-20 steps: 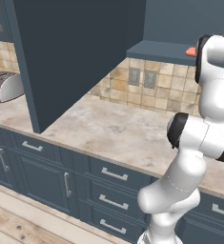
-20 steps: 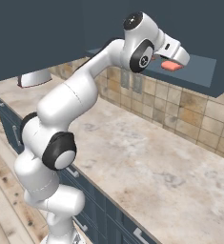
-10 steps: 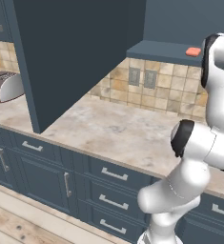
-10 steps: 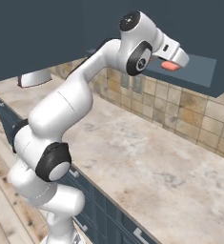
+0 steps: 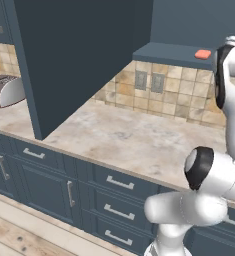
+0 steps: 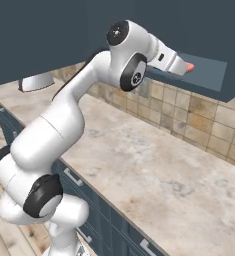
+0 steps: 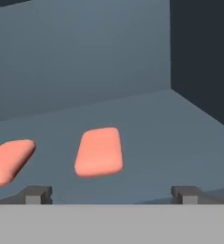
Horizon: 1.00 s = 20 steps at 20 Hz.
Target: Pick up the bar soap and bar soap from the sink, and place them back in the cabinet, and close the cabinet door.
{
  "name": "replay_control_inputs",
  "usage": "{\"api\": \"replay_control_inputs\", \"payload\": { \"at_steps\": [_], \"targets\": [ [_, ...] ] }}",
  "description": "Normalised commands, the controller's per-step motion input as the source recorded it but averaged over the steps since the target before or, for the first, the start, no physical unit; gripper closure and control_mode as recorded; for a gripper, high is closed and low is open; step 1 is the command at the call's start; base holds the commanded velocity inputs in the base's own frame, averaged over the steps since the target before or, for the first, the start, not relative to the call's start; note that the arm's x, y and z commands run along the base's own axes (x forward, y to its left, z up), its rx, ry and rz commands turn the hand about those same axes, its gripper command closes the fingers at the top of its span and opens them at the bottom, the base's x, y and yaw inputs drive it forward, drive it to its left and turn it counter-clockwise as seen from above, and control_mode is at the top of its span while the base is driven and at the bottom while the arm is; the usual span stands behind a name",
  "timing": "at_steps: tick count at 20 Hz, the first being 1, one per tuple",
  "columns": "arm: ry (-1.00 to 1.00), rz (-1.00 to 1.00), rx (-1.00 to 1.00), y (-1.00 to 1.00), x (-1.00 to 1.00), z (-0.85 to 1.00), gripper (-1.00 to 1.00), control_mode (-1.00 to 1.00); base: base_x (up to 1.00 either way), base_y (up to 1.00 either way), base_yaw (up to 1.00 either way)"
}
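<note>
1. Since the earlier frames the arm has pulled back: in the left base view it sits further toward the right edge, and the soap on the cabinet floor is clear of it. In the right base view the hand was right at the soap; only the soap's tip peeks past it now.
2. Pincer (image 7: 111,196): open, holding nothing. The two finger tips (image 7: 37,194) stand wide apart at the bottom of the hand view, with nothing between them.
3. Nearer bar soap (image 7: 99,151): lies flat on the cabinet floor (image 7: 180,138), just ahead of the pincer and between the finger lines, not touching either tip.
4. Second bar soap (image 7: 9,160): also flat on the cabinet floor, beside the first one on its left in the hand view, with a gap between them.
5. Cabinet (image 5: 189,25): its back wall is behind both soaps and a dark side wall stands to the right of them in the hand view.
6. Left base view: one soap shows near the front edge of the cabinet floor, next to the arm's upper link.
7. Cabinet door (image 5: 79,55): swung wide open, out over the table (image 5: 134,140).
8. Toaster (image 5: 6,90): on the table, just left of the open door.
</note>
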Motion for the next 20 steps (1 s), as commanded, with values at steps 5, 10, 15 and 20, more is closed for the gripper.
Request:
{"api": "replay_control_inputs", "payload": {
  "at_steps": [5, 10, 15, 20],
  "targets": [
    [-0.12, 0.0, -0.07, 0.52, -0.5, -0.02, -1.0, -1.0, 0.0, 0.0, 0.0],
    [-0.12, 0.0, -0.07, 0.54, -0.53, -0.05, -1.0, -1.0, 0.0, 0.0, 0.0],
    [-0.1, 0.0, -0.07, 0.53, -0.48, -0.11, -1.0, -1.0, 0.0, 0.0, 0.0],
    [-0.08, 0.0, -0.05, 0.48, -0.46, -0.1, -1.0, -1.0, 0.0, 0.0, 0.0]
  ]
}}
